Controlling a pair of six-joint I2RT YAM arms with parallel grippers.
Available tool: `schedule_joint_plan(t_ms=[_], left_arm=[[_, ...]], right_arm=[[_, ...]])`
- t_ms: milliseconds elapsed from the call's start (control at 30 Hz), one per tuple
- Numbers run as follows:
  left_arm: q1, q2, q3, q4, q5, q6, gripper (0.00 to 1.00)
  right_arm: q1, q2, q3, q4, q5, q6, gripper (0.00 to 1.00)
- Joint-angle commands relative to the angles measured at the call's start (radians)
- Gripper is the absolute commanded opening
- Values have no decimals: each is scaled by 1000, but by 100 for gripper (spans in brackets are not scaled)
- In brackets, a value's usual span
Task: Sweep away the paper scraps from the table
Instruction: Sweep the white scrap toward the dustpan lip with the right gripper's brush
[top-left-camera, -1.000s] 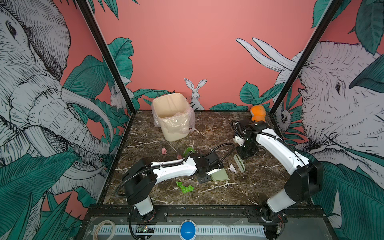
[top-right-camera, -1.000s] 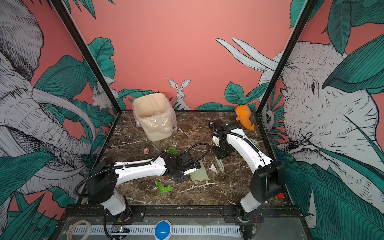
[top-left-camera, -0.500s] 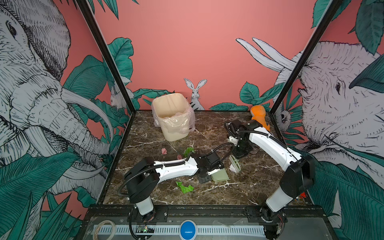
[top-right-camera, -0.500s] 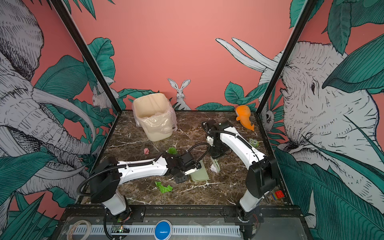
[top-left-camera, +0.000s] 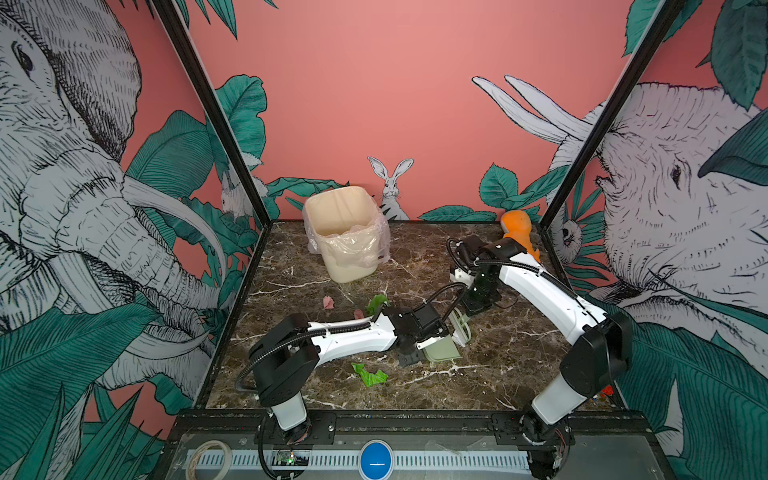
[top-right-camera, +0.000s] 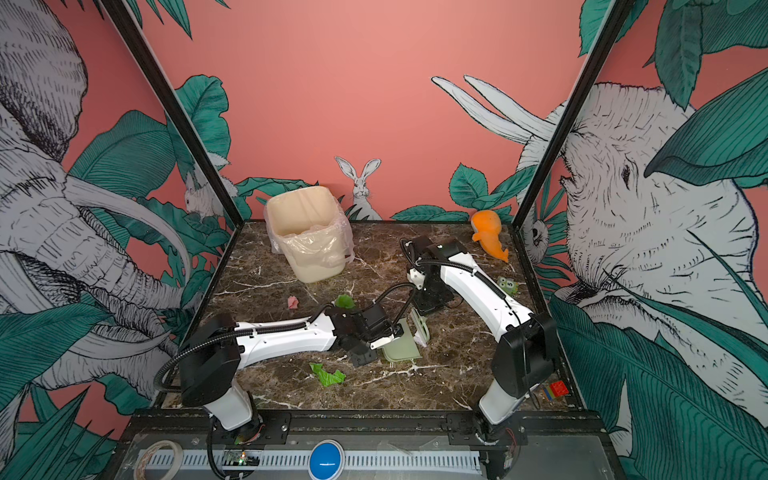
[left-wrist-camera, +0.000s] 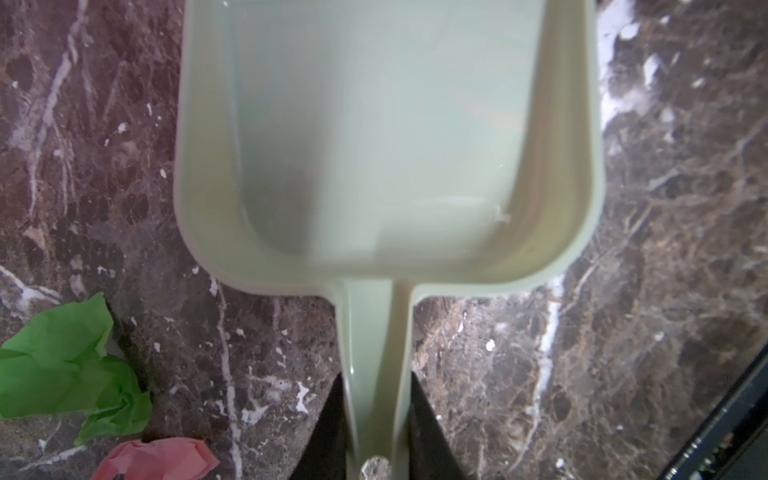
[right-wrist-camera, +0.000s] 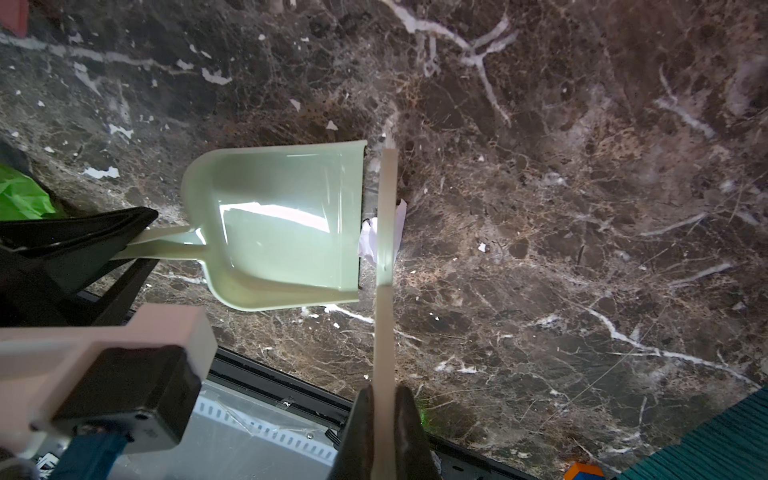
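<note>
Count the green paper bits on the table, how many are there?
2. The far green scrap lies just behind the left arm; the near green scrap lies in front of it. More may hide underneath.

A cream bin (top-left-camera: 345, 249) with a clear liner stands at the back left, and an orange toy (top-right-camera: 488, 235) lies at the back right. In the middle sits a pale green dustpan (top-right-camera: 401, 348), with a matching brush (top-right-camera: 420, 326) just beside its open edge.

Dustpan (top-left-camera: 442, 351) and brush (top-left-camera: 460, 326) are held in the grippers, green scrap (top-left-camera: 370, 375) nearby.
</note>
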Motion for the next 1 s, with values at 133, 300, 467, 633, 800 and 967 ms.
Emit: schedule_joint_plan(t_ms=[133, 300, 467, 633, 800, 967], left_arm=[[-5, 11, -11, 3, 24, -11, 6], [-5, 8, -23, 6, 37, -19, 5], [-5, 7, -31, 9, 49, -27, 5], [-5, 11, -31, 11, 59, -34, 5], [-5, 19, -29, 13, 63, -39, 5], [-5, 20, -30, 10, 62, -40, 5]], right_arm=[[-7, -20, 45, -68, 127, -1, 0], [-7, 6, 28, -60, 137, 8, 0], [-5, 36, 6, -54, 119, 9, 0], [-4, 31, -15, -29, 83, 19, 0], [4, 28, -27, -22, 56, 27, 0], [31, 21, -38, 6, -18, 44, 0]])
